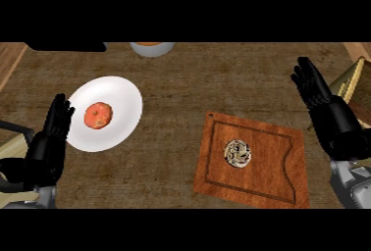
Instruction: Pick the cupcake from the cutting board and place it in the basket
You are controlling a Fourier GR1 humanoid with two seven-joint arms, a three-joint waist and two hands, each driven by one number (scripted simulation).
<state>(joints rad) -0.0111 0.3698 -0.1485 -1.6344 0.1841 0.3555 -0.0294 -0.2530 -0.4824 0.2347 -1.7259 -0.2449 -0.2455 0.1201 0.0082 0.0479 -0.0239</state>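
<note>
Here's the cupcake [238,153], seen from straight above as a pale swirled round. It sits near the middle of the cutting board [270,172], inside the groove that runs round the board's edge. Nothing is touching it, and both hands are well apart from it.

The board is a reddish-brown slab lying turned at an angle on the dark woven-looking bench [196,83], right of centre.

Over on the right, the right hand [326,105] shows up beside the board's far corner. It's released, with the fingers straight and pointing away, and it holds nothing. Just behind it, at the right edge, a tan slatted corner of the basket [353,81] peeks in, mostly cut off by the frame.

Across to the left now: a white plate [116,93] lies on the bench, well clear of the board, with an orange-red round item [98,115] on it, left of its middle. The left hand [49,137] rests right alongside the plate's left rim, also released with its fingers straight up, grasping nothing.

At the top edge, a pale bowl [152,49] with something orange inside is half in view.
</note>
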